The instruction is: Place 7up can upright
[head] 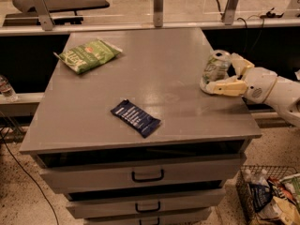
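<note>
The 7up can (215, 68), pale silver with green markings, stands on its base, leaning slightly, on the grey cabinet top (154, 69) near the right edge. My gripper (221, 74) reaches in from the right on a white arm. It is open. One cream finger (226, 87) lies in front of the can's base and the other finger (240, 63) is behind the can's top. The fingers bracket the can without squeezing it.
A green snack bag (89, 55) lies at the back left of the top. A dark blue wrapper (136, 118) lies near the front middle. Drawers are below the top. A wire basket of packets (272, 196) stands on the floor at the right.
</note>
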`<state>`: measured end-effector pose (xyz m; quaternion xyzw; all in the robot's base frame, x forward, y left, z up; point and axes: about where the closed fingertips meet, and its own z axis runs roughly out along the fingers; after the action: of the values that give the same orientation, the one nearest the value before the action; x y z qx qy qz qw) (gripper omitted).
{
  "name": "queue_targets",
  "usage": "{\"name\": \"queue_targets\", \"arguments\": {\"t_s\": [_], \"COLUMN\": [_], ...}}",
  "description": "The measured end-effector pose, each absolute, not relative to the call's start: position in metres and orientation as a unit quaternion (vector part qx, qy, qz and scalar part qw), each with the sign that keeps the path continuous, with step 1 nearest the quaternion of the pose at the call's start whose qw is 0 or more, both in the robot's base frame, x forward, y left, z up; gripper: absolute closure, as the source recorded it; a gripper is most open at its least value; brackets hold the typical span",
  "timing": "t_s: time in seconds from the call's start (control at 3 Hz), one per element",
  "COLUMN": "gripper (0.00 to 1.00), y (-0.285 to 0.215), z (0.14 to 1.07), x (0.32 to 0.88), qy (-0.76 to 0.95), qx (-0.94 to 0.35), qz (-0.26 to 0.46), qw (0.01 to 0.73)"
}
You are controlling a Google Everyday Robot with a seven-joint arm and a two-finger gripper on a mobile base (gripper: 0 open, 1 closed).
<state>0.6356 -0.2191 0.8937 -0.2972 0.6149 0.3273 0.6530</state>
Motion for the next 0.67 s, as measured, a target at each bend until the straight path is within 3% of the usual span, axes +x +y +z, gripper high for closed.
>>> {"name": "queue_targets", "arguments": {"t_s": [0.67], "gripper": [0.00], "y": [-0.232], "z": [0.907], "x": [0.609], "qy": [0.631], "qx": [-0.308], "qz": [0.288], "qw": [0.651]}}
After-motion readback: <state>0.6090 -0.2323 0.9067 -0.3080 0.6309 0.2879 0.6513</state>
